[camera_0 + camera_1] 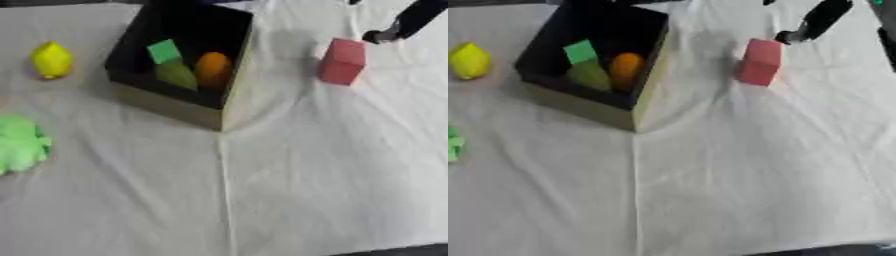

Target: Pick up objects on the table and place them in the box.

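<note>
Reaching in from the upper right corner, the right hand (385,35) sits just beyond and to the right of the red block (341,61), close to its top rear edge. Contact cannot be confirmed. Only a dark tip at the end of the black forearm shows, so whether the fingers are spread or curled cannot be told. The left hand appears in neither view.

Key relation: the block lies toward the robot and slightly left of the hand, standing upright on the desk (332,175) with its long axis vertical. The right arm is plainly the nearer one. A grasp, in my judgement, would call for the hand to come down over the top or close across the side faces.

The block is a matte, flat-faced prism with squared edges, likely rigid. It stands well right of the box (166,102), a dark-lined open carton with tan outer walls, set corner-on. Inside lie a green cube (164,51), an orange rounded item (213,69) and a yellow-green piece (178,76).

Outstanding on the desk: a yellow lemon-shaped object (51,60) left of the box, and a bright green lobed item (19,145) at the left edge. The desk cover is white, creased cloth.
</note>
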You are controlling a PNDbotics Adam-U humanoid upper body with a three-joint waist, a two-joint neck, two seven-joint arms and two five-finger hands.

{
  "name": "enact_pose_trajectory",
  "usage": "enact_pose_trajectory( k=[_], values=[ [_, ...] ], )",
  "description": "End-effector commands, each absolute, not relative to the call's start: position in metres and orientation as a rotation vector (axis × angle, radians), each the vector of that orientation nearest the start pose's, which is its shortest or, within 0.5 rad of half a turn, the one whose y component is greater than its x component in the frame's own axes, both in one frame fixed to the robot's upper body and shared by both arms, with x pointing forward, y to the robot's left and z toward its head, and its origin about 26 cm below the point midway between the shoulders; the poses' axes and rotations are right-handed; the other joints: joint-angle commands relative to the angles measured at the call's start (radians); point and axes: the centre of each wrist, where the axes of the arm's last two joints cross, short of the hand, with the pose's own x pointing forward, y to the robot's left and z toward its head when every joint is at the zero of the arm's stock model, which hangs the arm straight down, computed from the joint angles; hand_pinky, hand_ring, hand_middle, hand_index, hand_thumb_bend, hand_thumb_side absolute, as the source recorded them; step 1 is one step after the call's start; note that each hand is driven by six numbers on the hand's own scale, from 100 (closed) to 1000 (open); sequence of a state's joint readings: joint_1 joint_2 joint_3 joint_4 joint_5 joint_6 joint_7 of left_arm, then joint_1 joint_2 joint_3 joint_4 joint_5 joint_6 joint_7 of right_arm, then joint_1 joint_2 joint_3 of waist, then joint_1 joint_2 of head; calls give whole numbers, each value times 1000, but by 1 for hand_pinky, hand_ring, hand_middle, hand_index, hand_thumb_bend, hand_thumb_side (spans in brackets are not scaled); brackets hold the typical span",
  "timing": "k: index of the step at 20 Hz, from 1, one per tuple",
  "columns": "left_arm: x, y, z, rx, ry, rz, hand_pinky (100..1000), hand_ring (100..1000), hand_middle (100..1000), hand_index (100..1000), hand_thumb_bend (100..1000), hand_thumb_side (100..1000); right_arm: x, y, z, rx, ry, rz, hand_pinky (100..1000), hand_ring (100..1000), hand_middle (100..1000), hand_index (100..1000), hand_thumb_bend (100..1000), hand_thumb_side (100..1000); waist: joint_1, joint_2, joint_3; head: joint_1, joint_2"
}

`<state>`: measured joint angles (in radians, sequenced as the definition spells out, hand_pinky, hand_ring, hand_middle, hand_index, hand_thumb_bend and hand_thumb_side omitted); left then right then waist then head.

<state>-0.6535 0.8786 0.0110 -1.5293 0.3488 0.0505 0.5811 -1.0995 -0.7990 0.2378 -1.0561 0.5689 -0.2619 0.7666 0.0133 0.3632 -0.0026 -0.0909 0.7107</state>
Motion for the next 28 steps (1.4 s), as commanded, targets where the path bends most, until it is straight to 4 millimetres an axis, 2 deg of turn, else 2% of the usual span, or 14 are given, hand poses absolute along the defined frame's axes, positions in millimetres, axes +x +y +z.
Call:
enact_pose_trajectory(
  k=[1, 4, 9, 12, 19, 28],
  values=[
    [357, 387, 325, 779, -2240, 177, 842, 774, 770, 909, 433, 754, 430, -353, 373, -927, -1312, 1713, 922, 1000, 888, 899, 351, 153, -17, -41, -4, -3, 11],
    [358, 387, 324, 778, -2236, 173, 842, 781, 769, 908, 433, 753, 428, -352, 369, -919, -1286, 1742, 922, 1000, 891, 901, 360, 194, -22, -45, -8, -7, 15],
    [359, 386, 323, 771, -2232, 168, 842, 781, 770, 908, 431, 754, 430, -353, 353, -910, -1219, 1769, 922, 1000, 894, 906, 279, 335, -24, -48, -7, -17, 17],
    [359, 386, 323, 770, -2232, 169, 842, 781, 770, 908, 430, 754, 434, -354, 346, -930, -1198, 1752, 920, 1000, 891, 906, 265, 364, -23, -49, -4, -21, 16],
    [360, 384, 322, 761, -2231, 169, 842, 780, 770, 907, 427, 756, 440, -351, 331, -934, -1166, 1741, 919, 1000, 890, 907, 261, 374, -19, -47, -2, -30, 9],
    [361, 383, 320, 754, -2228, 168, 842, 780, 768, 907, 424, 757, 441, -350, 326, -913, -1153, 1732, 920, 1000, 880, 914, 241, 402, -17, -45, -1, -39, 5]
  ],
)
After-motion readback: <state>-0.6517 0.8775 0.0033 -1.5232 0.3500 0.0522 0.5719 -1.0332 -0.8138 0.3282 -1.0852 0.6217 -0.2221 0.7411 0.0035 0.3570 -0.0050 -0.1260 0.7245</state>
